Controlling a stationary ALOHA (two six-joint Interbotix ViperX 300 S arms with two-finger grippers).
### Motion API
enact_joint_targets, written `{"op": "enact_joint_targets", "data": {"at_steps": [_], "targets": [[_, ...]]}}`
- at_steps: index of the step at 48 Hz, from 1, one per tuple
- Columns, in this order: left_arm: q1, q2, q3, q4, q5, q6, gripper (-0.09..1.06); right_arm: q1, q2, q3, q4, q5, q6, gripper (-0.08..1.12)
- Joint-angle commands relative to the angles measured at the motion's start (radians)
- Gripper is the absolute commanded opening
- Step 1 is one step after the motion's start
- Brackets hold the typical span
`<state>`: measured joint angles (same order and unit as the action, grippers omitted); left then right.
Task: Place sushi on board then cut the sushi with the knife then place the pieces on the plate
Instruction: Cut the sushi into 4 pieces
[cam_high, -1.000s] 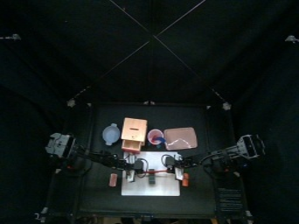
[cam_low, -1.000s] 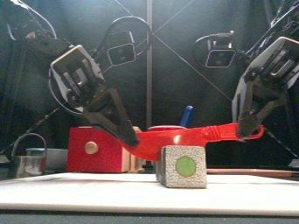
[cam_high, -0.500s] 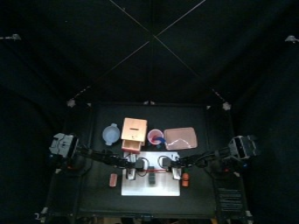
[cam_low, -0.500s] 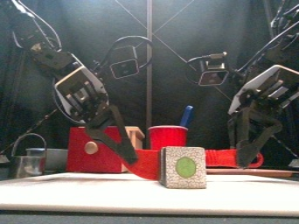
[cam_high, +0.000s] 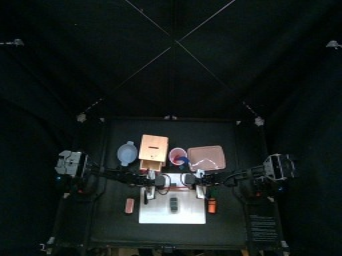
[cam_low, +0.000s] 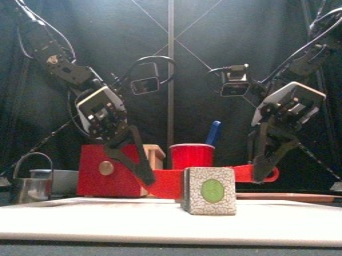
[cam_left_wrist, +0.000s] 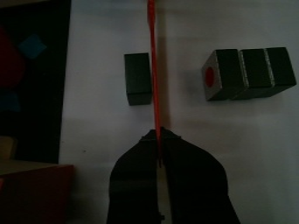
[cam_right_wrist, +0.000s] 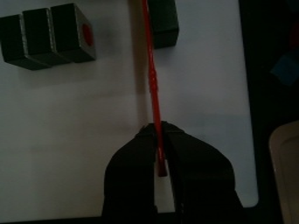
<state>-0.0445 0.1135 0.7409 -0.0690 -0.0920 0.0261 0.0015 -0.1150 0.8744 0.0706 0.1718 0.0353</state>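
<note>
A red toy knife (cam_left_wrist: 155, 61) lies stretched over the white board (cam_left_wrist: 105, 131), held at both ends. My left gripper (cam_left_wrist: 156, 140) is shut on one end and my right gripper (cam_right_wrist: 158, 144) is shut on the other. To one side of the blade sits a single dark sushi piece (cam_left_wrist: 138, 74); a roll of three joined blocks (cam_left_wrist: 247, 72) lies on the other side. In the front view the knife (cam_low: 167, 178) runs behind a sushi piece (cam_low: 210, 191) with a green centre, between the left gripper (cam_low: 138, 172) and the right gripper (cam_low: 258, 165).
Behind the board stand the wooden box with its red drawer front (cam_low: 104, 170), a red cup (cam_low: 194, 156) holding a blue knife (cam_low: 213, 132), and a metal cutter (cam_low: 36, 181) at far left. The pink tray (cam_high: 206, 157) and the bowl (cam_high: 127, 153) lie at the back.
Both grippers have carried the red knife down and toward the back, from bowed above the front sushi piece to nearly level behind it.
</note>
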Motion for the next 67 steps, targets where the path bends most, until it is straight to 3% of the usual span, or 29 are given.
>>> {"op": "enact_joint_targets", "data": {"at_steps": [1, 7, 15, 26, 30, 42, 55, 67], "targets": [[0.0, -0.051, -0.018, 0.006, 0.005, -0.002, 0.31, 0.002, -0.064, -0.034, 0.003, 0.011, 0.005, 0.3], [-0.009, -0.095, -0.028, 0.006, 0.02, -0.002, 0.31, 0.029, -0.109, -0.048, 0.005, 0.037, 0.005, 0.3], [-0.051, -0.138, -0.028, 0.005, 0.038, -0.002, 0.31, 0.078, -0.164, -0.054, 0.005, 0.058, 0.003, 0.3], [-0.138, -0.117, -0.04, 0.003, 0.043, -0.002, 0.31, 0.187, -0.172, -0.051, 0.006, 0.06, 0.005, 0.3], [-0.155, -0.097, -0.049, -0.002, 0.043, -0.003, 0.31, 0.21, -0.153, -0.052, 0.012, 0.06, 0.006, 0.3], [-0.173, -0.049, -0.074, -0.029, 0.046, -0.002, 0.31, 0.222, -0.097, -0.067, 0.095, 0.061, 0.003, 0.3], [-0.172, -0.049, -0.077, -0.026, 0.049, -0.002, 0.31, 0.218, -0.094, -0.08, 0.094, 0.06, 0.003, 0.3], [-0.169, -0.037, -0.078, -0.026, 0.08, -0.002, 0.31, 0.218, -0.072, -0.071, 0.08, 0.061, 0.002, 0.3]]}}
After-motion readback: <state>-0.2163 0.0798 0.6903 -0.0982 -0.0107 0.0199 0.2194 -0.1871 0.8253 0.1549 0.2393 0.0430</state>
